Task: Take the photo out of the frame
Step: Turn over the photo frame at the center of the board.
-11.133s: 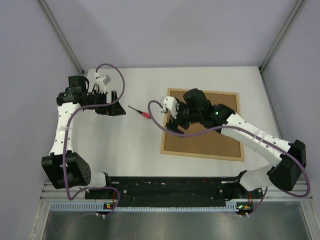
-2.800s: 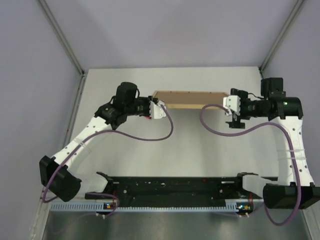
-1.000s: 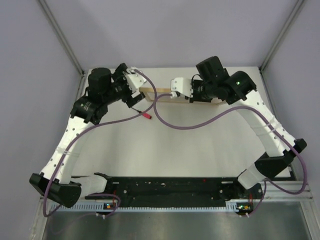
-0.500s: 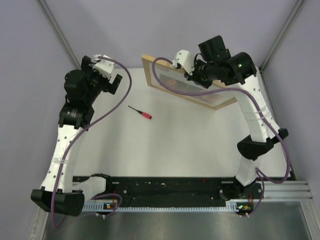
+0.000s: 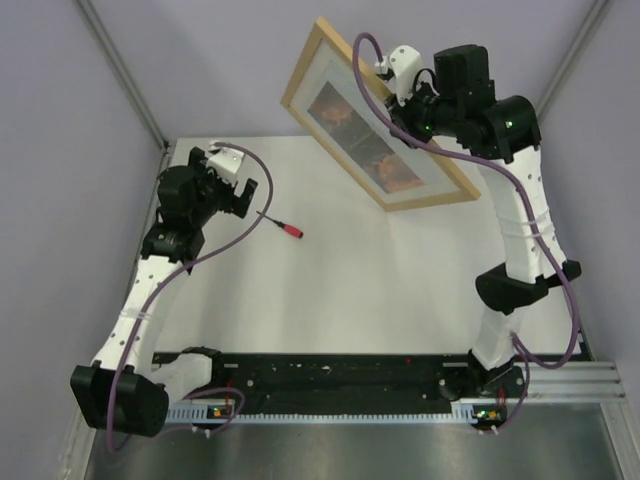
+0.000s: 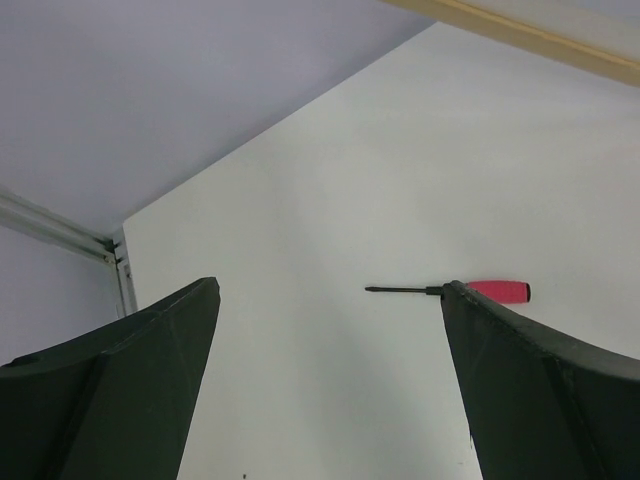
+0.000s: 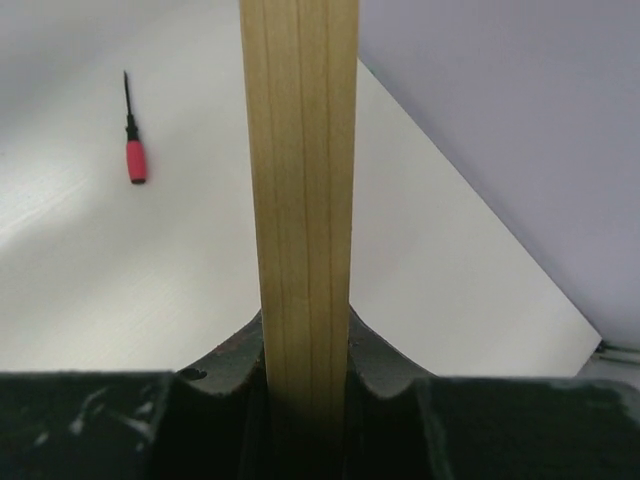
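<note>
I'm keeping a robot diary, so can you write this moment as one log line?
right gripper: shut on frame, held above table | left gripper: open, empty | photo: inside frame | screwdriver: on table

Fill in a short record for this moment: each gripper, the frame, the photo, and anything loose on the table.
right gripper: shut on the edge of the frame
left gripper: open, holding nothing, above the table near the screwdriver
frame: held up off the table, tilted, front face toward the top camera
photo: inside the frame, not yet taken out
screwdriver: lying on the table, red handle, nothing touching it
</note>
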`<action>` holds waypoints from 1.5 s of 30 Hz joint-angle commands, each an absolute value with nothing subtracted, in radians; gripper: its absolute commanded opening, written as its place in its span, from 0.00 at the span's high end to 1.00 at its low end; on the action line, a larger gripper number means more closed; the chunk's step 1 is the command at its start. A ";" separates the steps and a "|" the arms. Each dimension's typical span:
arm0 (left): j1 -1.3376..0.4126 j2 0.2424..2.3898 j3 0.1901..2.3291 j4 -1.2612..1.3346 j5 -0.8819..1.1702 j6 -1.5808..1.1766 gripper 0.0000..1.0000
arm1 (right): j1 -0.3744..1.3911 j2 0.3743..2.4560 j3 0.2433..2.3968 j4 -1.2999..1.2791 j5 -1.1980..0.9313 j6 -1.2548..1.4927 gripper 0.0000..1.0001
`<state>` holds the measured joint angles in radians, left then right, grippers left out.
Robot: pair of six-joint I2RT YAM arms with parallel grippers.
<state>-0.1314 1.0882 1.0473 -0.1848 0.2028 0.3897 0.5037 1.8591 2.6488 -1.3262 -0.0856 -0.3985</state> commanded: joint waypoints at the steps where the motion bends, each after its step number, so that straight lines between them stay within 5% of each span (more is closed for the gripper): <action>1: -0.126 1.042 1.029 -0.077 0.248 0.351 0.01 | 0.418 1.732 2.620 -0.888 -0.268 -0.237 1.00; 12: -0.126 1.055 1.019 -0.152 0.313 0.377 0.01 | -0.049 1.834 2.557 -0.767 -0.931 0.227 1.00; 18: -0.126 1.078 1.008 -0.156 0.360 0.383 0.01 | -0.184 1.882 2.349 -0.641 -1.164 0.407 1.00; 33: -0.127 1.186 0.973 -0.084 0.494 0.335 0.02 | -0.405 1.671 1.524 -0.607 -1.214 0.192 1.00; 45: -0.213 1.373 0.922 0.171 0.615 0.186 0.02 | -0.592 1.969 1.620 -1.043 -0.877 -0.461 1.00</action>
